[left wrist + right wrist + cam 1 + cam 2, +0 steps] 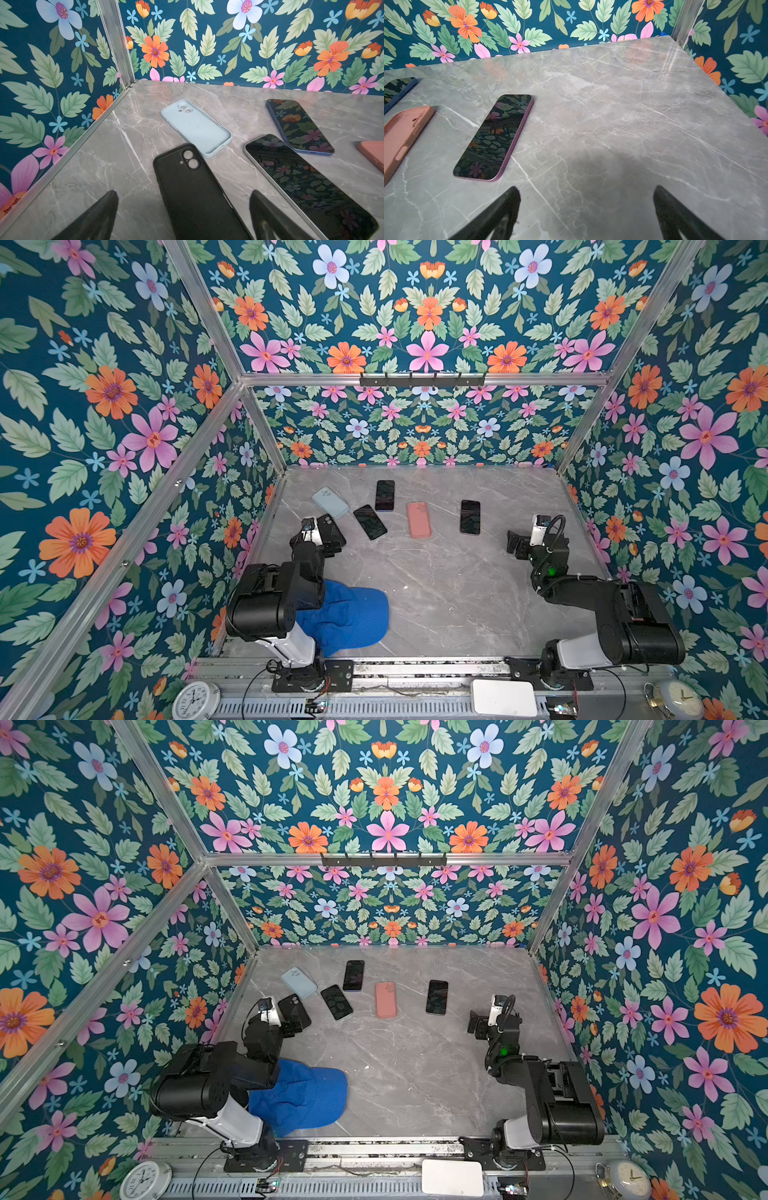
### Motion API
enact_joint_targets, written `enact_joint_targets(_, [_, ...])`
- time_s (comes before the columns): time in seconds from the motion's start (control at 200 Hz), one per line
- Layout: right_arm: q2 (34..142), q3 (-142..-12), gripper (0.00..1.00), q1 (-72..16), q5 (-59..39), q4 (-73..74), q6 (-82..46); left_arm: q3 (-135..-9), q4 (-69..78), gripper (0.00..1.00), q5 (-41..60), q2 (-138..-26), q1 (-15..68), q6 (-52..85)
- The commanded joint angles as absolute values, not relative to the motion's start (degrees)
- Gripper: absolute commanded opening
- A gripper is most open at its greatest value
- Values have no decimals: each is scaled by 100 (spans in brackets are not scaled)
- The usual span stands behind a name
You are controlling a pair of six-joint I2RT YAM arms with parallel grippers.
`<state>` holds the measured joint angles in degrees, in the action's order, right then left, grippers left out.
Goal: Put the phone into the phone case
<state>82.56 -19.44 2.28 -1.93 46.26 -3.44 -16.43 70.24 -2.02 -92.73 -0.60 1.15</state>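
A: Was anything gripped?
B: No. The left claw (pixel 184 194) gaped wide, empty, above the black case (pixel 199 207); the right claw (pixel 586 188) hung spread over bare surface (pixel 612 124).
A: Where did things lie?
B: The silver-edged phone (pixel 307 182) lay screen-up just beside that case; the purple phone (pixel 494 137) lay near the pink case (pixel 402 135).

On the bench (pixel 457 593), left to right: two cases (pixel 330 502), two phones (pixel 370 522), a third case (pixel 418 519), a third phone (pixel 470 517); a cap (pixel 353 618) lies nearer, left.

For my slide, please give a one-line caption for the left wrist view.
Open left end effector over a black case, near a light blue case, a silver-edged phone and a blue phone.
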Motion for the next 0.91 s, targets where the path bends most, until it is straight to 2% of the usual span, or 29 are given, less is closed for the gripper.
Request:
enact_joint_targets(0.0, [8254,-1955,99,228,-220,4719,-306,-1661,7146,100,-264,-9277,-62,106])
enact_joint_targets(0.905, [8253,-1932,99,235,-246,4772,-316,-1674,7124,100,-272,-9275,-62,106])
